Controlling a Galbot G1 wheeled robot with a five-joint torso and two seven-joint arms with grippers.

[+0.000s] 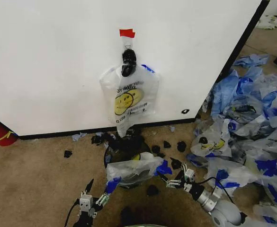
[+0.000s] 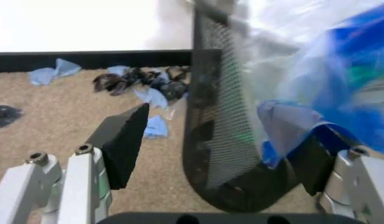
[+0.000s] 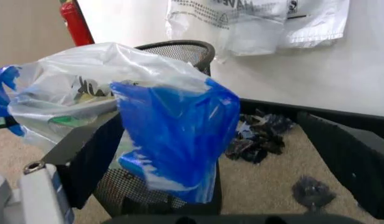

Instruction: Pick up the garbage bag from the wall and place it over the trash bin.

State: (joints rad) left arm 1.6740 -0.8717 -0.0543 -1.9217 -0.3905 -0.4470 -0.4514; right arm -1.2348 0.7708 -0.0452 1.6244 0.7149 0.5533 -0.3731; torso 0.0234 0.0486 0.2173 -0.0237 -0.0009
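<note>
1. Grippers sit low on either side of the trash bin: the left gripper near its left rim, the right gripper near its right.
2. The garbage bag is stretched across the bin's top, clear plastic with blue corners hooked over each gripper's inner finger.
3. The left gripper's jaws stand apart; in the left wrist view one finger is outside the mesh wall and the other touches a blue corner of the bag, so no grip is made.
4. The right gripper's jaws also stand apart, with the blue edge of the bag hanging between them and nothing pinched.
5. A second smiley bag hangs on the white wall from a hook under red tape.
6. Risk, as I judge it: the bag only hangs on the grippers' inner fingers, so any nudge could slide it onto the carpet among the black scraps.
7. The thin film could also snag on a finger and be dragged off as an arm withdraws, or the light bin could tip.
</note>
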